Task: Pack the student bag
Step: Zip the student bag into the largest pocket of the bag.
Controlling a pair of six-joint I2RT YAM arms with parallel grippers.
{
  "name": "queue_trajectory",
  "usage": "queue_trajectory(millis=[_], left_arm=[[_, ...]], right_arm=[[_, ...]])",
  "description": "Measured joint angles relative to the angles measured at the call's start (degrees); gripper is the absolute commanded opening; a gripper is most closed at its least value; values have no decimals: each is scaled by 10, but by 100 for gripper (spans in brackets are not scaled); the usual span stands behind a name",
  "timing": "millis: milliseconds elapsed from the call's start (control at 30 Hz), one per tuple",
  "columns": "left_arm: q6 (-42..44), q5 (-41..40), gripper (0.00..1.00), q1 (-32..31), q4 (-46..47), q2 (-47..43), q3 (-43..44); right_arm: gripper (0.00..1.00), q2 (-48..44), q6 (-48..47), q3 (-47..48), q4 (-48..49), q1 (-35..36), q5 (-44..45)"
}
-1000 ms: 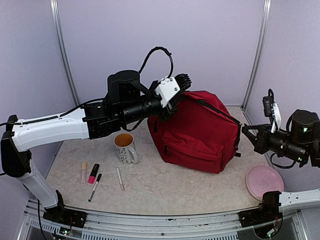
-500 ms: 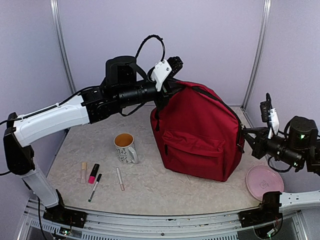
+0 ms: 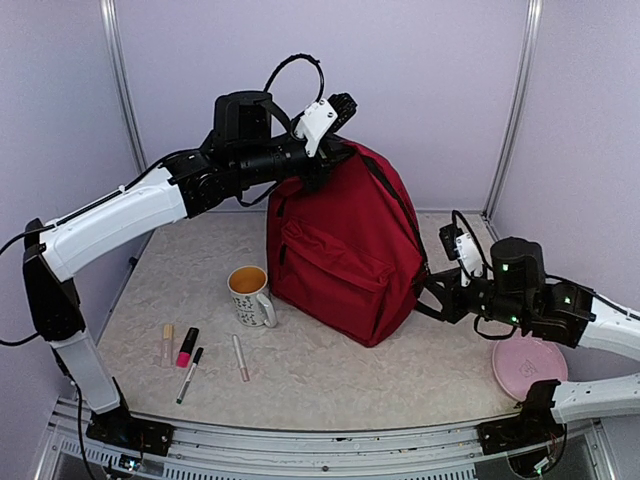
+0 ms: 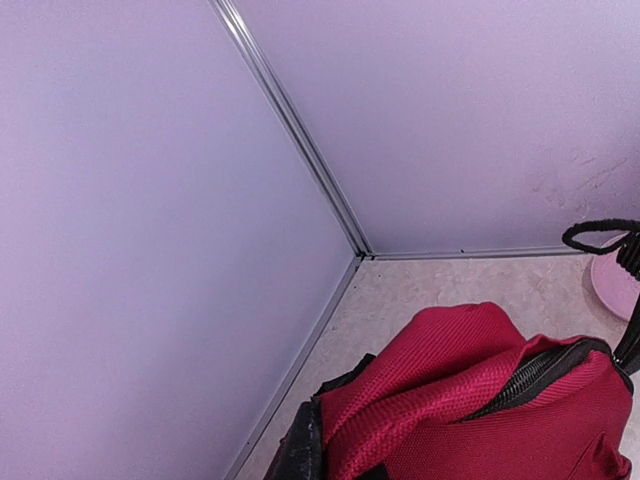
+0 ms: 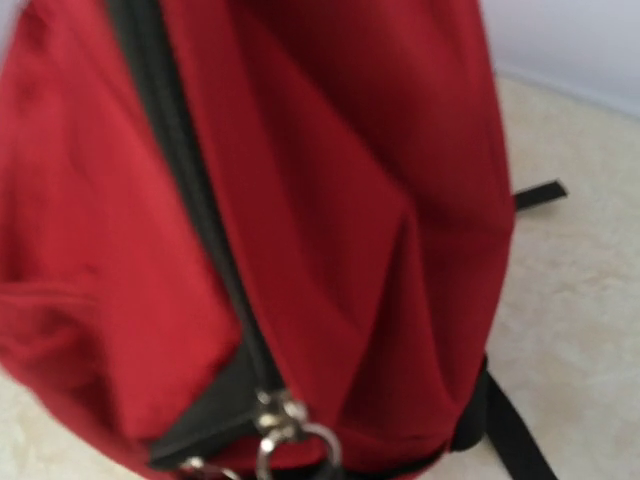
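Red fabric, one item: student bag point(image 3: 340, 255), dark red with black zips and straps, stood on end at mid-table and tilted, its front pocket turned toward the near left. One white patterned mug point(image 3: 251, 296) is set just beside its lower left corner. Four slim writing items are laid in a loose row at the near left: one pale tube point(image 3: 167, 343), one pink-and-black marker point(image 3: 186, 347), one black pen point(image 3: 190, 374), one thin clear pen point(image 3: 240, 357). One pink plate point(image 3: 528, 365) is placed at the near right, apart from the bag.

Surface: beige mottled tabletop point(image 3: 330, 385), bounded by lilac wall panels point(image 3: 430, 80) that are joined by two metal posts point(image 3: 516, 110).

Containers: the mug is seen to be orange-brown inside; liquid or glaze cannot be told. The bag's interior is not shown; metal zip pulls point(image 5: 285, 435) are seen low on its side.

Grippers, two: the left gripper point(image 3: 322, 168) is pinched on bunched fabric at the bag's top, by which the bag is held up. The right gripper point(image 3: 430, 297) is pressed together against the bag's lower right side, near the zip pulls; whether a pull is pinched cannot be told.
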Motion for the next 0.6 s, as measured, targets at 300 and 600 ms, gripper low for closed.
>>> queue_trajectory(millis=[300, 600], left_arm=[[36, -17, 0, 6, -14, 56, 57], [66, -28, 0, 7, -34, 73, 83]], right_arm=[[0, 50, 15, -78, 169, -20, -164], [0, 38, 27, -125, 272, -3, -258]])
